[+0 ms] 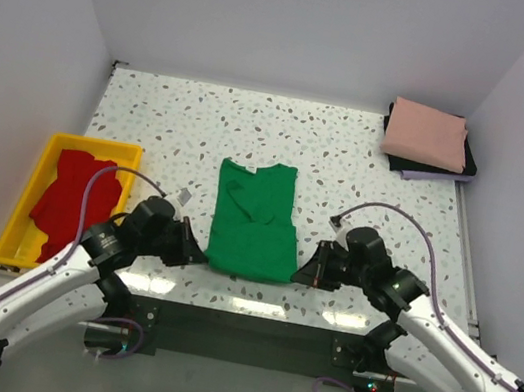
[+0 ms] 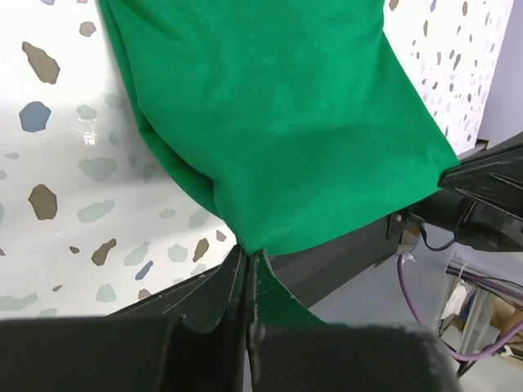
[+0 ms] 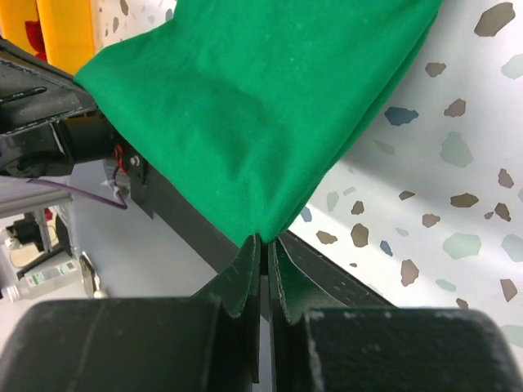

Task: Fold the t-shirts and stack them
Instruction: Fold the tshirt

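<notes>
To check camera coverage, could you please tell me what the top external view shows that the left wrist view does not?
Only top external: the red t-shirt in the yellow tray and the folded salmon pink t-shirt at the far right corner. Both: the left claw shut on a corner of the green t-shirt, and that shirt on the speckled table.

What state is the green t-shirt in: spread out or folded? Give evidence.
Partly folded: the green t-shirt lies as a narrow rectangle, sleeves tucked inward; left hand and right hand pinch its near corners.
</notes>
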`<state>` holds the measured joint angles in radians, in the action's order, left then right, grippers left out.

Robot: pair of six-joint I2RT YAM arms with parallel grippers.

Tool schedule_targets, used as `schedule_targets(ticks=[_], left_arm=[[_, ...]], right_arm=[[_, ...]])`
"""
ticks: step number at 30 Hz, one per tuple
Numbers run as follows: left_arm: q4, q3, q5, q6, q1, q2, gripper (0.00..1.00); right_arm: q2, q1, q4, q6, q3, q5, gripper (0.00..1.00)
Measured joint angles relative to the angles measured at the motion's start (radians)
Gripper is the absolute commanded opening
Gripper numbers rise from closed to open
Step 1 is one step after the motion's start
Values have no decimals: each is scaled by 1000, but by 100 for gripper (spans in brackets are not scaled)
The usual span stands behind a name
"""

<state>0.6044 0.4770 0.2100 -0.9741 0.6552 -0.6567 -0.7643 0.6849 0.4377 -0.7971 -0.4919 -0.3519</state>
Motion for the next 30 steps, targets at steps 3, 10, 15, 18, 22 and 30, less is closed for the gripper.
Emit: schedule_targets(ticks=[3,10,15,18,22,30], left_arm=[[-1,29,-14,18,0,-53,0],[-30,292,-21,152,-122,-378,0],[-113,529,25,252,-286,-660,0],[-174,644,56,278,-345,-827,0],[-267,770,90,288,-403,-1067,0],[-402,903,180,288,-496,-1393,20]], right_arm=[[-51,0,29,13,-47,27,0],[-365,-49,82,88,-376,97,0],[-694,-211,45,150,-660,47,0],[-907,-274,41,181,-845,18,0],[-1209,-322,8,217,-1093,-29,0],[-1531,-380,-11,220,-1291,-78,19]])
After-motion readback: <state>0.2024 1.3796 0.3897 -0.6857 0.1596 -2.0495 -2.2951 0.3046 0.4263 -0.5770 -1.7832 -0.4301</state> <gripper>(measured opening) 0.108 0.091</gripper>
